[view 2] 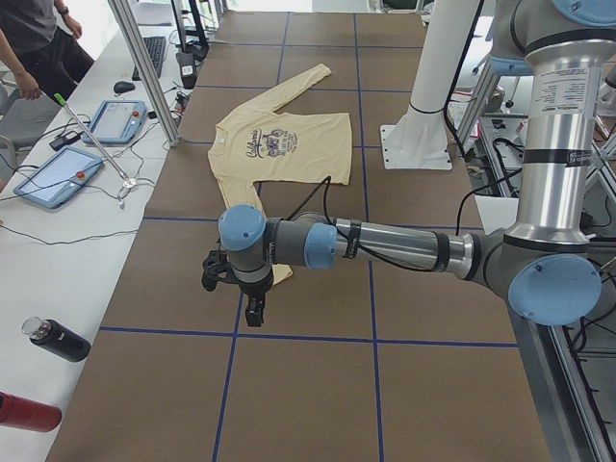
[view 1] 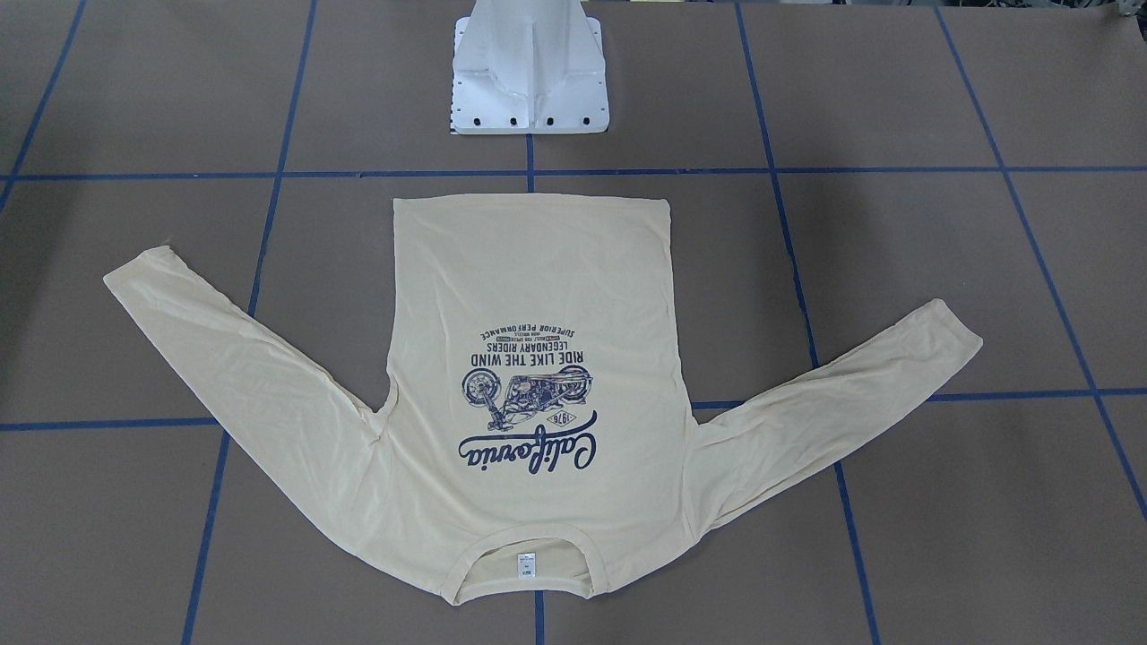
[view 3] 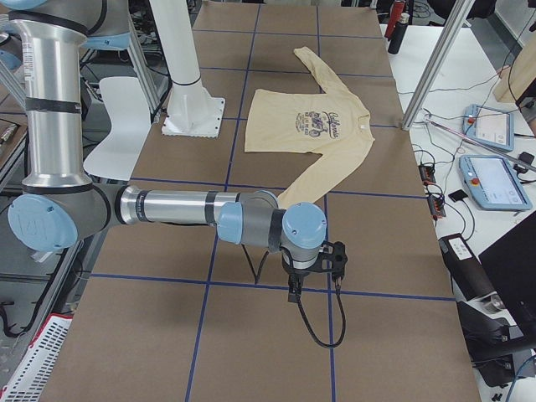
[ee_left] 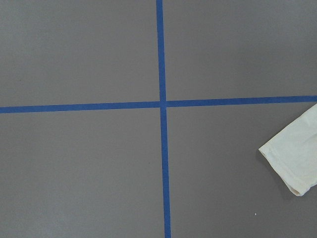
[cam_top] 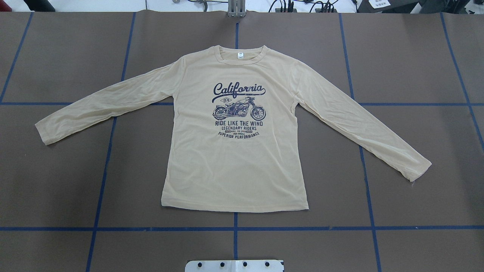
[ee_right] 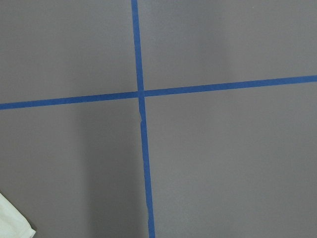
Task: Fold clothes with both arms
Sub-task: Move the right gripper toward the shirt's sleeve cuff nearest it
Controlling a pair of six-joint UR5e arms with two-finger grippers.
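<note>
Brown taped table (cam_top: pixel 56 189) holds the T-shirt (cam_top: pixel 234 166) spread flat at its centre, print up, sleeves out, collar away from the robot base. You have no fold made: all of it is left. Left gripper (view 2: pixel 252 308) and right gripper (view 3: pixel 295 289) hang near the sleeve ends, holding nothing visible; whether they're apart or closed, can't tell.

Brown table (cam_top: pixel 56 181) with blue tape grid (cam_top: pixel 302 228), cream T-shirt (cam_top: pixel 234 170) flat and print-up, white pedestal base (view 1: pixel 529 81)
</note>
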